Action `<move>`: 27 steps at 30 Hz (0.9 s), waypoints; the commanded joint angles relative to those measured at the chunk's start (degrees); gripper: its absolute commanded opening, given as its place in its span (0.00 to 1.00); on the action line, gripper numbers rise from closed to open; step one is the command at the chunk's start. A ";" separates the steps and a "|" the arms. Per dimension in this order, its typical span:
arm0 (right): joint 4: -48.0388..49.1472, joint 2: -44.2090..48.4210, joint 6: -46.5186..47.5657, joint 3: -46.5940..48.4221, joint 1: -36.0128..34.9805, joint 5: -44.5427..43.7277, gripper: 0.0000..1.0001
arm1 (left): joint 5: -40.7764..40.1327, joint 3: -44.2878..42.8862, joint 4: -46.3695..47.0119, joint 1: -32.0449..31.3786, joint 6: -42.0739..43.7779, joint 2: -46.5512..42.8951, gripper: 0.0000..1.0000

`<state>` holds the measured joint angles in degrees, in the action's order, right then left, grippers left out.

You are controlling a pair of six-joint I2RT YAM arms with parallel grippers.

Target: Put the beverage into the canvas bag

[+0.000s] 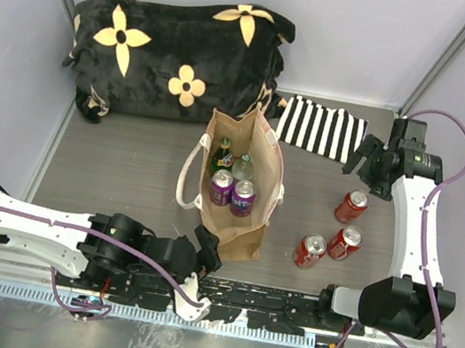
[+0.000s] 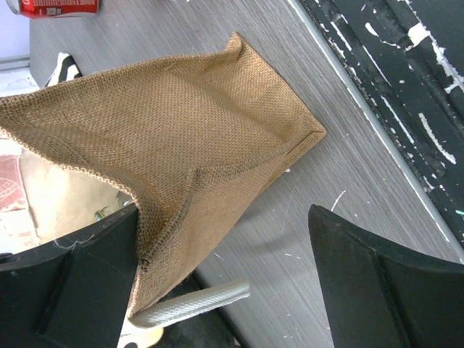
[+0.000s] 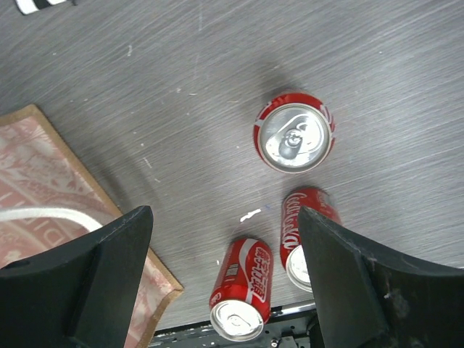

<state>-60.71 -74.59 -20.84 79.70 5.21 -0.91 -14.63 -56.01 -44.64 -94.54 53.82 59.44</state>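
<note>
Hovering over three red cans on the counter (image 1: 123,182), my right tool (image 3: 222,214) is spread wide with nothing in it, so I think the step in hand is picking up a beverage. The red can (image 3: 293,132) in the upper right of that wrist view stands a little apart from the other two, so it looks like the easy one. I need to drop down around it, squeeze, then carry it over to the canvas bag (image 1: 240,234) in the middle of the top view. That bag has drinks (image 1: 232,188) inside.

My left tool (image 2: 223,210) is spread wide too, high by the bag's near corner. I cannot tell if its finger touches the cloth. One lower can (image 3: 297,225) is partly hidden behind my finger.
</note>
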 commanded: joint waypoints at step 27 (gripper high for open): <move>5.73 -14.21 8.96 -7.13 6.61 -0.68 0.89 | -1.24 5.17 0.70 -0.73 3.79 -2.75 0.98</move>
<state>-58.22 -87.85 -12.78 73.21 11.42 -1.61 -16.51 -52.47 -42.68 -94.78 57.47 57.21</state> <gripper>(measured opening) 0.890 0.979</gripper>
